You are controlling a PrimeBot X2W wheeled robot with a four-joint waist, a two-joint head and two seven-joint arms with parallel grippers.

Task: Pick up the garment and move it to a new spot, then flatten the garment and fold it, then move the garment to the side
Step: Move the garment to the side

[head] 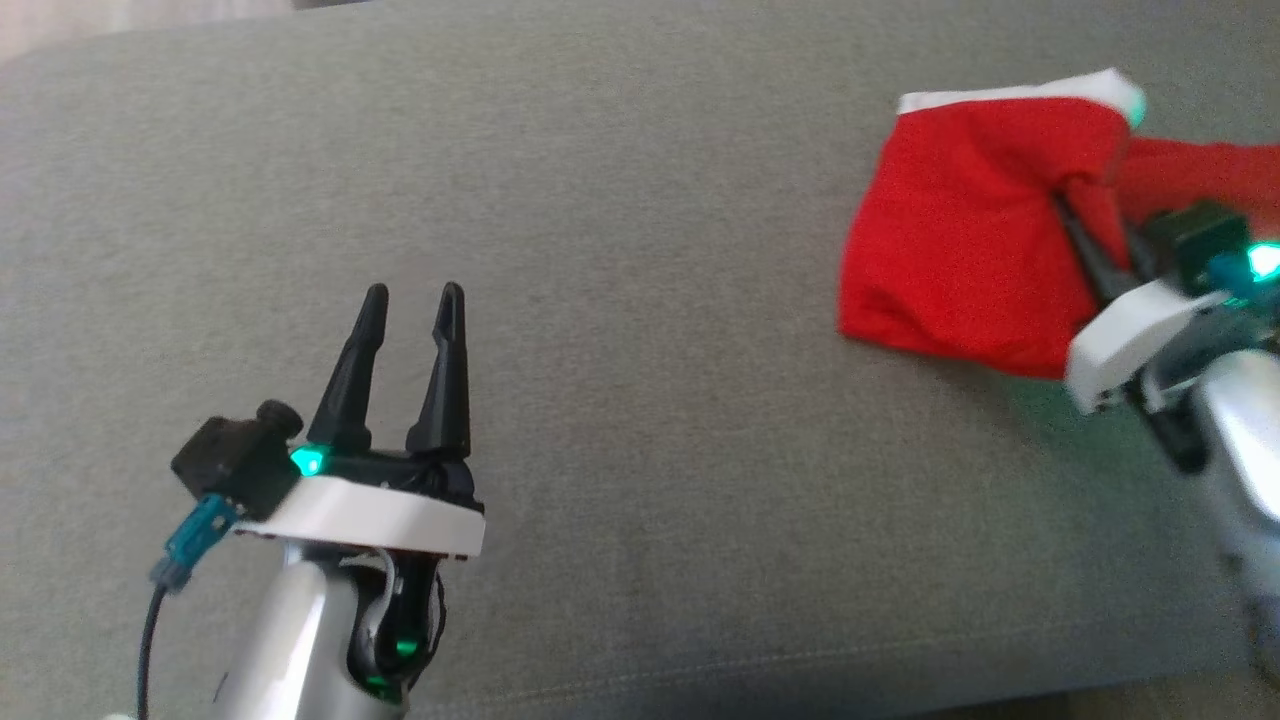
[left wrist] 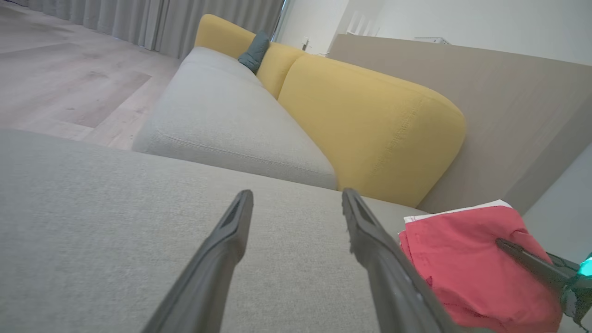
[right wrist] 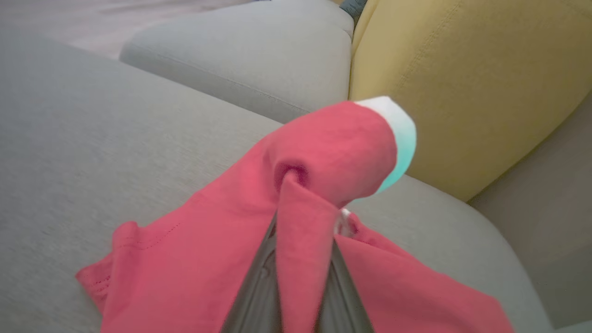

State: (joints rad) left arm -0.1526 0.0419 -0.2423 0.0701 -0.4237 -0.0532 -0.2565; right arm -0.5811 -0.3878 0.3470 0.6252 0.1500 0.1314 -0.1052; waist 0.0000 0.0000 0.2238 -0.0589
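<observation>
Grey cushion (head: 640, 450): garment (head: 960, 230) folded at upper right; only the move aside seems left.
A fold is pinched by the right gripper (head: 1075, 215); the left gripper (head: 412, 292) is held open.

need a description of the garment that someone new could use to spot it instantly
Start at the wide grey seat cushion in front of the yellow backrest. At its right end in the head view lies the garment, a bunched red cloth pinched by the right gripper. It is the one red thing there, with a white band along its far edge.
</observation>
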